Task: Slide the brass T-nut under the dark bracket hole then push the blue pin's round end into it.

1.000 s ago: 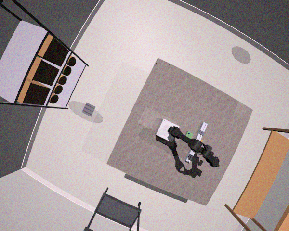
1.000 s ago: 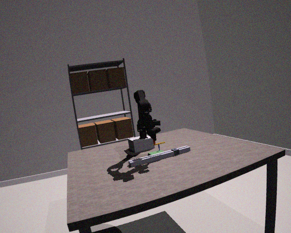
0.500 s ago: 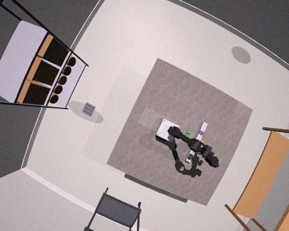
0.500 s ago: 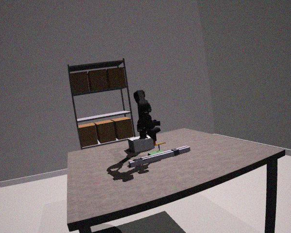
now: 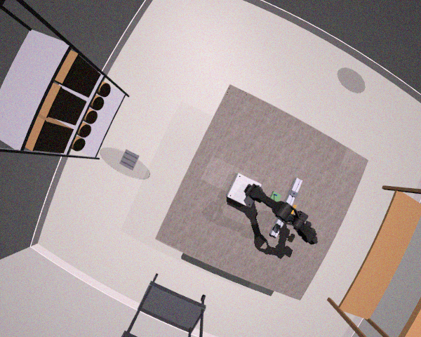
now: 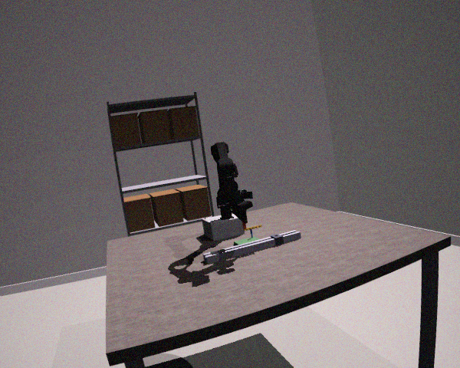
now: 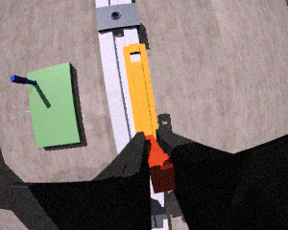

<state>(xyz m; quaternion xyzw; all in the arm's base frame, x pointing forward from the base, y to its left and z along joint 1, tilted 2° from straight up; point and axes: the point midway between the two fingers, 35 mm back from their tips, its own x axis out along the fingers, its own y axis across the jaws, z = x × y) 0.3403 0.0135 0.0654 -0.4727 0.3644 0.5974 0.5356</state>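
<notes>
My gripper (image 7: 150,137) (image 6: 244,226) is shut on the orange handle (image 7: 157,150) of the brass T-nut. The nut (image 7: 141,91) (image 6: 254,227) (image 5: 293,210) is a long yellow bar with a hole near its far end. It points away from the fingers, roughly level above the aluminum rail (image 7: 107,57) (image 6: 291,236) (image 5: 297,184), covering part of it in the wrist view. The dark bracket (image 7: 104,21) (image 6: 277,239) (image 5: 293,193) spans the rail beyond the nut's far end, its hole visible. The blue pin (image 7: 24,80) (image 6: 251,233) stands up from the green tray (image 7: 58,120) (image 6: 241,241).
The green tray lies beside the rail, on the arm base's side. The base (image 5: 238,187) (image 6: 222,229) is a pale box. The arm's shadow falls over the table (image 5: 257,126) (image 6: 301,269) and the rail's near end, whose details are hard to tell.
</notes>
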